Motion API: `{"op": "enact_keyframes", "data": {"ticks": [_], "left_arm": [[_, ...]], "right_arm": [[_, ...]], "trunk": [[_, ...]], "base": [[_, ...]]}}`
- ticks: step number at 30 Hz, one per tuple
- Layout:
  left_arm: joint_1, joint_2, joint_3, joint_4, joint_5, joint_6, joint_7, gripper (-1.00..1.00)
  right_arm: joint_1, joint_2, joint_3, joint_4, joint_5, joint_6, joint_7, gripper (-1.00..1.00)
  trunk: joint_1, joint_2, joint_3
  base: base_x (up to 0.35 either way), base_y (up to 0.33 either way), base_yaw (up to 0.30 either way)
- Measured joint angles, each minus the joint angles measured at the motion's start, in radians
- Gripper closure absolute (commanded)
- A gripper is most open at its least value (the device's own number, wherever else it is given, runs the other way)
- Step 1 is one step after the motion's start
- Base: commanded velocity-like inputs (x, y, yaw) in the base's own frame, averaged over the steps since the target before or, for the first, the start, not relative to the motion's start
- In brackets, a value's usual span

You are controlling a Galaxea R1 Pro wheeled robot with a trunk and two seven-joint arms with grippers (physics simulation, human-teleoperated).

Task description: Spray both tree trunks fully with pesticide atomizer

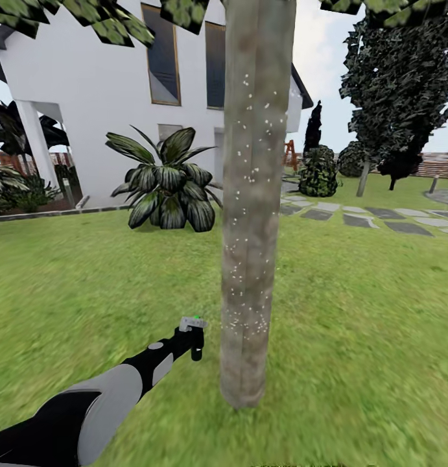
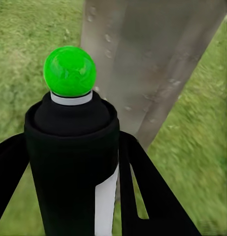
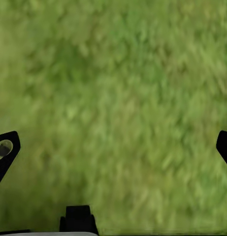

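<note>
Spraying: the left tool (image 1: 195,332) pinches the sprayer bottle (image 2: 74,162) between its two dark fingers (image 2: 152,196), green nozzle ball (image 2: 69,71) up and pointed at the near trunk (image 1: 249,214).
Where the bottle is: just left of the near trunk, well above the lawn (image 1: 353,324), apart from the bark.
Why held so: judged, the short gap lets the spray land on the bark and not on the grass.
Coverage: white specks dot the near trunk from high up down to the lower part; the very base looks bare, so this trunk seems only partly done.
Right tool: two finger tips (image 3: 6,150) show at the edges of its wrist view, spread wide, nothing between them, grass beneath.
Why idle: judged, one arm is enough for the bottle.
Trees to spray: two; the second tree (image 1: 364,176) stands far right, past the stepping stones (image 1: 360,219), no specks that can be made out on its trunk.
Bottles counted: one.
Other things: one white house (image 1: 87,97) far left, one broad-leaved plant (image 1: 166,181) before it.
</note>
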Motion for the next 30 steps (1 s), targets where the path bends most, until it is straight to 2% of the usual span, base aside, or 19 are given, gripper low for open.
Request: {"op": "enact_keyframes", "data": {"ticks": [13, 24, 30], "left_arm": [[0.000, 0.000, 0.000, 0.000, 0.000, 0.002, -0.002, 1.00], [0.000, 0.000, 0.000, 0.000, 0.000, 0.001, -0.003, 1.00], [0.000, 0.000, 0.000, 0.000, 0.000, 0.002, -0.003, 1.00]], "right_arm": [[0.000, 0.000, 0.000, 0.000, 0.000, 0.001, 0.001, -1.00], [0.000, 0.000, 0.000, 0.000, 0.000, 0.002, 0.001, -1.00], [0.000, 0.001, 0.000, 0.006, 0.000, 0.002, 0.001, -1.00]], "trunk": [[0.000, 0.000, 0.000], [0.000, 0.000, 0.000], [0.000, 0.000, 0.000]], "base": [[0.000, 0.350, -0.293], [0.000, 0.350, -0.057], [0.072, 0.350, -0.251]]}}
